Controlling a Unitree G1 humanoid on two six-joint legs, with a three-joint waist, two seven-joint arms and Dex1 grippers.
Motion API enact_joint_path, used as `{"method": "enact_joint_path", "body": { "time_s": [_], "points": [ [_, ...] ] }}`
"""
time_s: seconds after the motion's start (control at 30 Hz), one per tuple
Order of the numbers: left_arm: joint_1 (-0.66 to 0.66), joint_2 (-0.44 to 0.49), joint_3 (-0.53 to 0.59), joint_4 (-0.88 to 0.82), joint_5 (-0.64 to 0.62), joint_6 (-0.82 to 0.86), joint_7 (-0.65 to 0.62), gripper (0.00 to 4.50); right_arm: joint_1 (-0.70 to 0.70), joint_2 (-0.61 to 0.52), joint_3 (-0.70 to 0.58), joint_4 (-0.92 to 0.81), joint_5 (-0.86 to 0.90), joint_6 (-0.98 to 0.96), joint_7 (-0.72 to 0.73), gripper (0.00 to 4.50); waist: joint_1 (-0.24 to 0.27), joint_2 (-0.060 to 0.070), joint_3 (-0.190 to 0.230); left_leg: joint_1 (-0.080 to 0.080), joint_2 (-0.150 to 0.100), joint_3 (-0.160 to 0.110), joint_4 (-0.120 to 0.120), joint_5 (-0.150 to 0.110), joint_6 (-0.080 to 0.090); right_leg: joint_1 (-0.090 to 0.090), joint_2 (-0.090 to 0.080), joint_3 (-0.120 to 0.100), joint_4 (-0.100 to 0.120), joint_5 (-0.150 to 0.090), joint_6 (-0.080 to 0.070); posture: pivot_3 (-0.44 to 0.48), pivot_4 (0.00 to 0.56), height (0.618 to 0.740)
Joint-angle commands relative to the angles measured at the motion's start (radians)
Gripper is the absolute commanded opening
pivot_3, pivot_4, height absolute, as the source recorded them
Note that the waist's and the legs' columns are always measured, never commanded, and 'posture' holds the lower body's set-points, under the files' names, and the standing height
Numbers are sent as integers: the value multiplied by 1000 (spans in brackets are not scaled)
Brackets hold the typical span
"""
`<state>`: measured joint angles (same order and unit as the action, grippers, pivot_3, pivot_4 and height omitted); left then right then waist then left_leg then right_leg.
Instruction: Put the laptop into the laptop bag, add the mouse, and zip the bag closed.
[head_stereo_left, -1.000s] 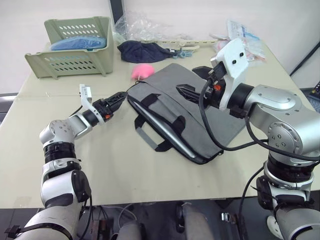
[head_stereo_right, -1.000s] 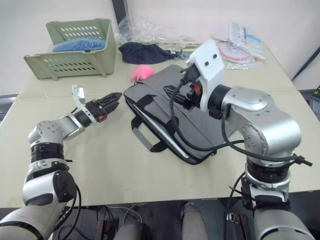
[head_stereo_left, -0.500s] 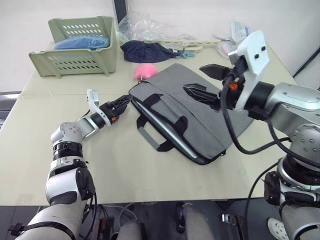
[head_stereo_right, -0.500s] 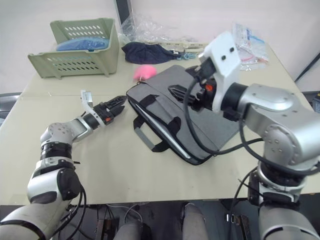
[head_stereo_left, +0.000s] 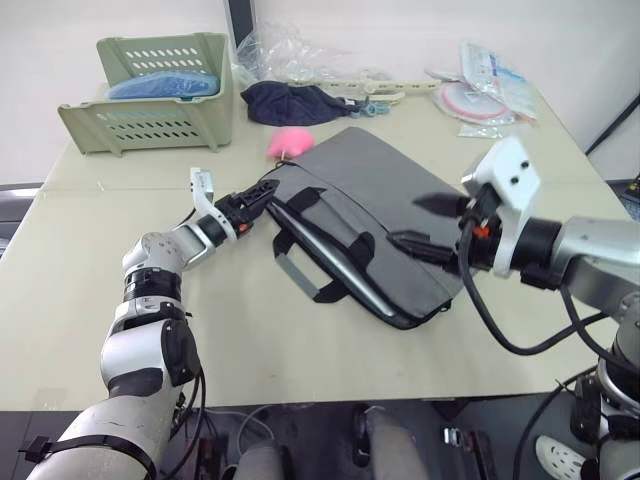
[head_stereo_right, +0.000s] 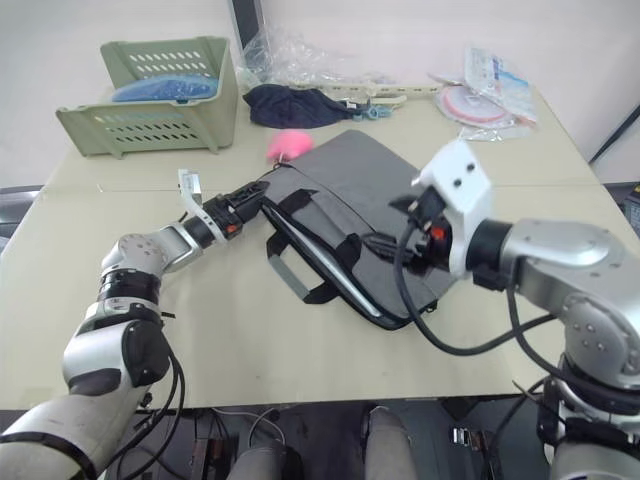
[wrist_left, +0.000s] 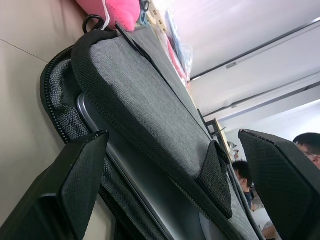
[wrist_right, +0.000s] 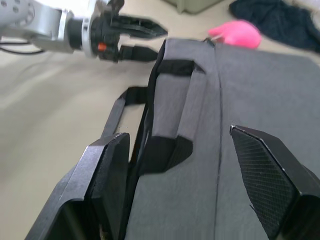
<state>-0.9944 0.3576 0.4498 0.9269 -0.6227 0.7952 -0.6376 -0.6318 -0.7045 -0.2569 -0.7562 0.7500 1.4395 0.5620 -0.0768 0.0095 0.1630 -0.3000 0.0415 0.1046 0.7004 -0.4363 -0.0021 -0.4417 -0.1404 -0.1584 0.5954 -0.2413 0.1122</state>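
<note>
Laptop bag lies flat at the centre of the beige table, its long axis running from 11 o'clock to 5 o'clock, with the zipper mouth along its near-left edge open. Inside that mouth the silver edge of the laptop shows, tucked between the grey fabric walls. One grey strap handle with black ends spills toward 7 o'clock; the other lies on top of the bag. At the bag's 11 o'clock corner the left gripper has its fingers spread, just beside the open corner of the bag. The right gripper hovers over the bag's 4 o'clock end, fingers apart and holding nothing. A pink fluffy blob sits at the bag's far corner, a dark navy cloth bundle beyond it, and a green basket at 10 o'clock.
</note>
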Motion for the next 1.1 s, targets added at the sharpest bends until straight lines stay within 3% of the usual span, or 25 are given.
{"method": "enact_joint_path", "body": {
  "time_s": [0.03,0.53,0.77,1.1],
  "points": [
    [-38,3,-7,22,11,-31,-26,4500,65,-17,-103,-42,44,0,-5,3544,6,0,0,0,-1,0,0,0,0,0,0,0,0,0,0,0,150,740],
    [-112,-17,-20,143,43,-112,-60,4500,374,-49,-456,-52,452,124,0,3544,46,-1,1,1,-1,-1,0,0,0,2,0,0,-1,0,0,0,150,740],
    [-125,-26,-19,166,47,-129,-67,4500,600,-21,-442,-67,505,21,-77,3544,51,-4,1,2,-1,-1,0,0,1,5,0,0,-3,0,0,0,150,740],
    [-133,-35,-14,199,49,-161,-67,4500,809,58,-354,-56,611,-175,-235,3544,51,-5,1,2,-1,-3,-1,0,1,11,0,-1,-5,0,0,0,150,740]
  ]
}}
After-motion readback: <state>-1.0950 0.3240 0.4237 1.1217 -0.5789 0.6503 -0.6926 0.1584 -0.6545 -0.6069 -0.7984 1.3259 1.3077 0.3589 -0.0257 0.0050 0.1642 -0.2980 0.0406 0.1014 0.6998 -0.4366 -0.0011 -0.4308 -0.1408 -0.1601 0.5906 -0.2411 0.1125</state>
